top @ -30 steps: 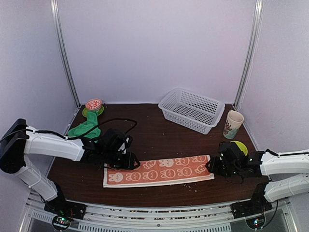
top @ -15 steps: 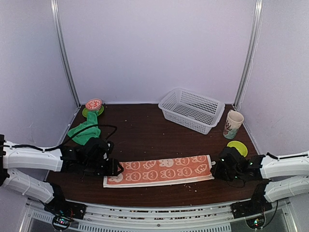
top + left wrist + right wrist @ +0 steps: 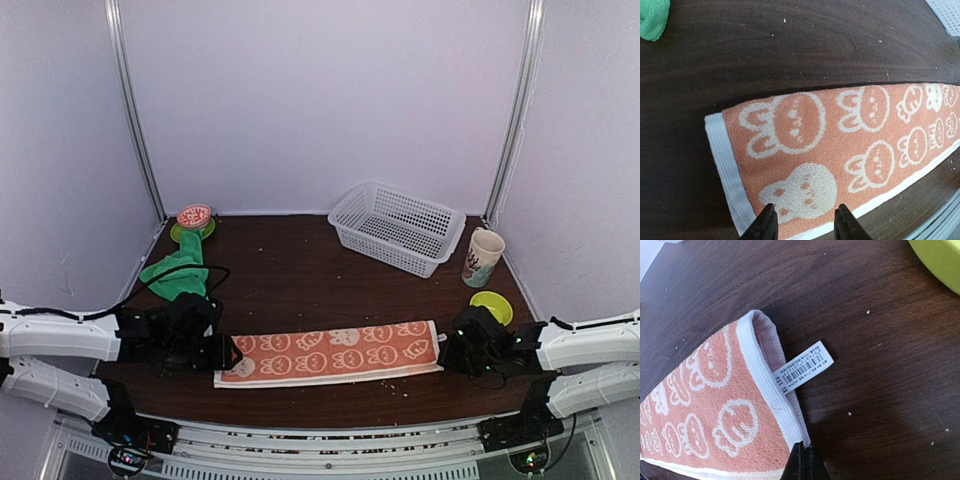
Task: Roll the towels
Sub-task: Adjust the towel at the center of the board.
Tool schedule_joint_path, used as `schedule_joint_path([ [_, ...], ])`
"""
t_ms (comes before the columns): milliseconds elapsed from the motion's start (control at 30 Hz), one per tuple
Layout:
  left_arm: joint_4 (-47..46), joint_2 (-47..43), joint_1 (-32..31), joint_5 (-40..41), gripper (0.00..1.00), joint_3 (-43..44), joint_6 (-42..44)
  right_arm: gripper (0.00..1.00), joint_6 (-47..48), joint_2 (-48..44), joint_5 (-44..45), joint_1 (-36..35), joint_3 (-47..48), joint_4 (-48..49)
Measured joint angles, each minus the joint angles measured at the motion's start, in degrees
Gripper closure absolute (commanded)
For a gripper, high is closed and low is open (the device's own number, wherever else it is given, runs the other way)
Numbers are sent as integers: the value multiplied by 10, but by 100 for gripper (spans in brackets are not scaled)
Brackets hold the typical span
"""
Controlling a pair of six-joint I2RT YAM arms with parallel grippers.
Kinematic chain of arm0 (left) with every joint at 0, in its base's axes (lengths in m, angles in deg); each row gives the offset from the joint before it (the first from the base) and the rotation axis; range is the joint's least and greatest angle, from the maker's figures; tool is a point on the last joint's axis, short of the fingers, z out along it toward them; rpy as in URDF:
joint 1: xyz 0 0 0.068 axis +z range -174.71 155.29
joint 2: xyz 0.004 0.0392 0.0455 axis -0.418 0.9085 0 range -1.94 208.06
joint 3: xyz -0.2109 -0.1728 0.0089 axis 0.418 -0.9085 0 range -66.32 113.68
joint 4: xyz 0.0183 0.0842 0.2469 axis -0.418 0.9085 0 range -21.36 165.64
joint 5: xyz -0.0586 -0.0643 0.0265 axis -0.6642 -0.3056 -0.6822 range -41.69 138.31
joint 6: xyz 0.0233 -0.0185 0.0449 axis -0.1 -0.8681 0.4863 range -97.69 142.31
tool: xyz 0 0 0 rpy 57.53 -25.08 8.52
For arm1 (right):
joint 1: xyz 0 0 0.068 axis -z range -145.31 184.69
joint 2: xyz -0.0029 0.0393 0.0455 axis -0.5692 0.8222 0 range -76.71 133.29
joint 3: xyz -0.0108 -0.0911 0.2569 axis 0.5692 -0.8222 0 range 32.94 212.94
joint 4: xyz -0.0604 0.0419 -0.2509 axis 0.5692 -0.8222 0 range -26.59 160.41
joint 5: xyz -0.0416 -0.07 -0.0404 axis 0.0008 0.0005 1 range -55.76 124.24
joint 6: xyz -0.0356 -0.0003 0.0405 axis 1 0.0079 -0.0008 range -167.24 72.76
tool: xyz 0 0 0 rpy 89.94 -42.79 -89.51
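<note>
TOWEL: peach-orange bunny-print terry towel lies flat, a long strip in front of the white mesh basket | FEEL: soft, light, limp; take its white hem | left gripper half-open over the end farthest from the basket | right gripper closed at the nearer end, perhaps pinching hem | ROOM: you have bare dark wooden table toward the basket.

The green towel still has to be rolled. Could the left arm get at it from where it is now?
Probably yes. The green towel lies just behind the left gripper, with bare table between them. That gripper is open and empty, over the bunny towel's end.
</note>
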Motion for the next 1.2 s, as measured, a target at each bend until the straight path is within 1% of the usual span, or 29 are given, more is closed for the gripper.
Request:
schedule_joint_path([
  [200, 19, -18, 0, 12, 60, 0, -2, 100, 0, -11, -1, 0, 0, -5],
  [533, 47, -50, 0, 34, 60, 0, -6, 100, 5, -96, -10, 0, 3, -60],
  [800, 61, -59, 0, 41, 61, -3, -12, 100, 12, -103, -35, 0, 1, -83],
  [867, 63, -59, 0, 41, 58, -4, -13, 100, 13, -103, -40, 0, -4, -83],
  [1000, 77, -61, 0, 48, 51, -5, -19, 85, 14, -99, -42, 0, -8, -83],
  [1100, 100, -70, 0, 57, 51, -7, -30, 79, 14, -94, -40, 0, -8, -81],
  [1200, 118, -82, 0, 63, 53, -14, -39, 76, 15, -86, -40, 0, -8, -76],
])
